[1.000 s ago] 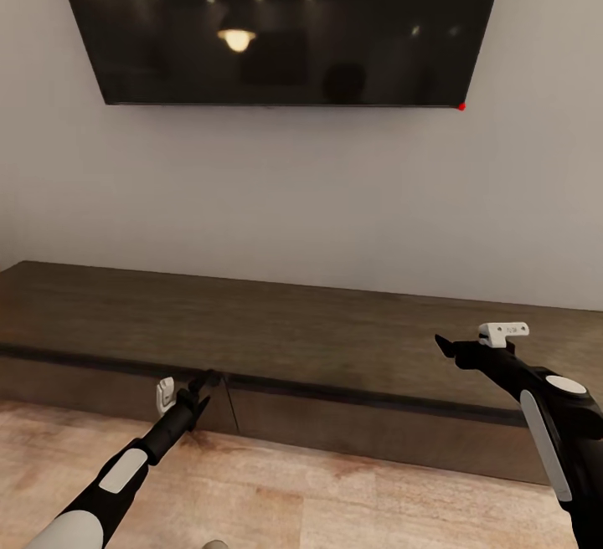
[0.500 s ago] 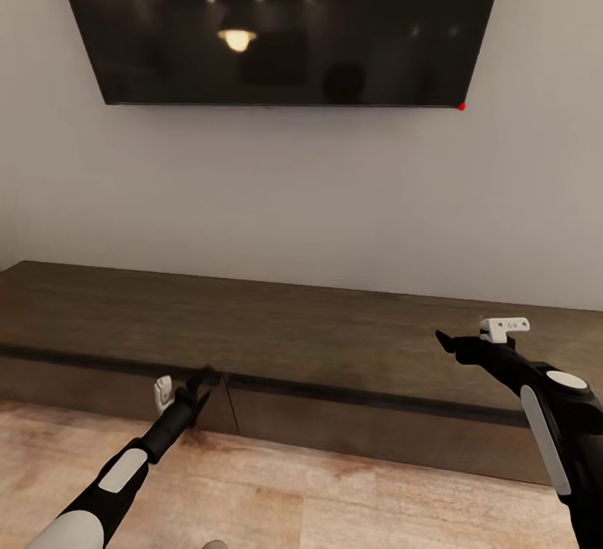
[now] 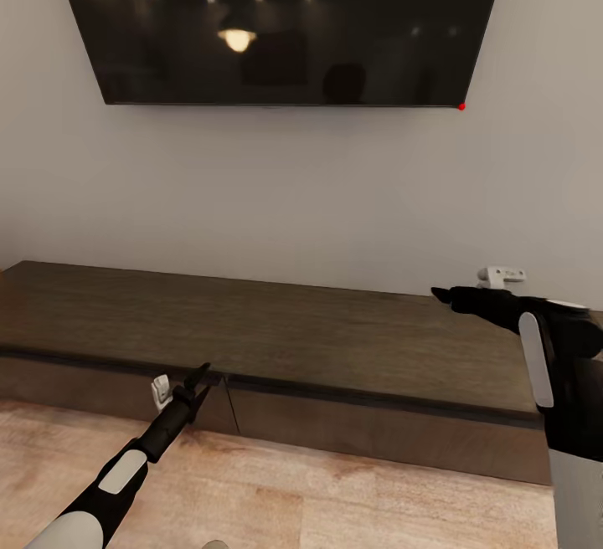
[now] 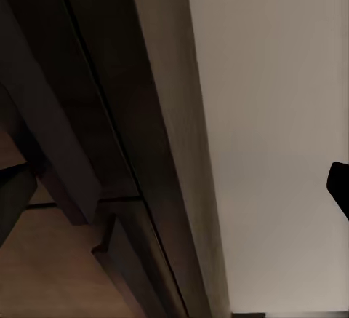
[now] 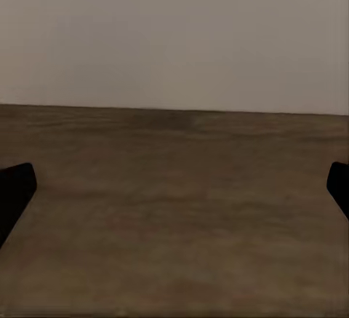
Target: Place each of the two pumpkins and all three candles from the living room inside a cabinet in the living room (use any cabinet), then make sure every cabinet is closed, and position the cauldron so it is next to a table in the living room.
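Left gripper (image 3: 199, 377) is down low with its tips right at the dark groove under the cabinet (image 3: 276, 336) top, near the vertical seam between two drawer fronts. In the left wrist view both finger tips show at opposite edges of the frame, so the jaws look spread wide with nothing between them, though whether a tip is actually touching the wood is hard to call from here.

Right gripper (image 3: 444, 294) hovers above the right part of the cabinet top, pointing toward the left. The right wrist view shows a black fingertip (image 5: 14, 191) at each side with bare brown wood between, so it's wide open and carrying nothing.

The cabinet itself is the long low dark-brown unit running along the wall, all drawer fronts flush and closed as far as I can see. A big black TV (image 3: 280, 22) hangs on the pale wall (image 3: 276, 189) above it. Light wood floor (image 3: 335, 499) in front.
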`<state>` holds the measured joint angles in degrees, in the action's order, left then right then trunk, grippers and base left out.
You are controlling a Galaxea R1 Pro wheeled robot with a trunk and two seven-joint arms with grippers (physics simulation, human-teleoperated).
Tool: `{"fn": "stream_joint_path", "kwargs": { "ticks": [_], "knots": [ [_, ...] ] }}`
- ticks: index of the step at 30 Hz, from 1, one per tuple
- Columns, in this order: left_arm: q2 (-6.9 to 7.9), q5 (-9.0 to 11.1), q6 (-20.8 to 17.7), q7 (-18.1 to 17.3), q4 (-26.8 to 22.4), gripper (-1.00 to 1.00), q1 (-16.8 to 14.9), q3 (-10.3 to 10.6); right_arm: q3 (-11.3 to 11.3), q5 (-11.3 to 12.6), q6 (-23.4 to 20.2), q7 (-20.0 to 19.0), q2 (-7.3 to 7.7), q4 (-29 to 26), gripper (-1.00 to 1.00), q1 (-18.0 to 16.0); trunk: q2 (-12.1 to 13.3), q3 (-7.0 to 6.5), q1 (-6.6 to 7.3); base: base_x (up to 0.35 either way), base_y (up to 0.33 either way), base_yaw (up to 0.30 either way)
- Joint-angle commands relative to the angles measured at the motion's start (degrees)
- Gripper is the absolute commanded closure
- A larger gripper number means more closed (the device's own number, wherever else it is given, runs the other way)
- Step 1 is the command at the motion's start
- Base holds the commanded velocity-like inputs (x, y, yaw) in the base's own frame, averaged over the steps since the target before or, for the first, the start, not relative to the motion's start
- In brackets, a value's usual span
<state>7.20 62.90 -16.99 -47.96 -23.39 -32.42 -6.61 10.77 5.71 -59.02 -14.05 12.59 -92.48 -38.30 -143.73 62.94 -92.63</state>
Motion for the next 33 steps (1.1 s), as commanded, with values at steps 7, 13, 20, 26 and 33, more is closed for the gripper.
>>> {"fn": "stream_joint_path", "kwargs": {
  "ticks": [7,13,20,26,33],
  "knots": [
    [0.13,0.6,0.3,-0.2,0.4,-1.0,0.9,-0.4,-0.2,0.0,-1.0,0.0,-0.1,0.0,-1.0,-0.3,0.0,0.0,0.01,0.0,0.0,0.0],
    [0.33,0.7,0.4,0.1,1.6,-1.0,1.1,-0.5,-0.3,0.0,-1.0,0.0,-0.11,0.0,-1.0,-0.2,0.0,0.0,0.01,0.0,0.0,0.0],
    [0.44,0.7,0.4,0.2,1.7,-1.0,1.1,-0.6,-0.3,0.0,-1.0,0.0,-0.11,0.0,-1.0,-0.2,0.0,0.08,0.01,0.0,0.0,0.0],
    [0.49,0.6,0.4,0.6,1.8,-1.0,1.0,-0.6,-0.5,0.0,-1.0,0.0,-0.05,0.0,-1.0,-0.1,0.0,0.46,0.01,0.0,0.0,0.0],
    [0.26,0.5,1.4,2.8,1.8,-1.0,0.5,-0.5,-0.7,0.0,-1.0,0.0,-0.02,0.0,-1.0,0.5,0.0,0.61,0.01,0.0,0.0,0.0]
  ]
}}
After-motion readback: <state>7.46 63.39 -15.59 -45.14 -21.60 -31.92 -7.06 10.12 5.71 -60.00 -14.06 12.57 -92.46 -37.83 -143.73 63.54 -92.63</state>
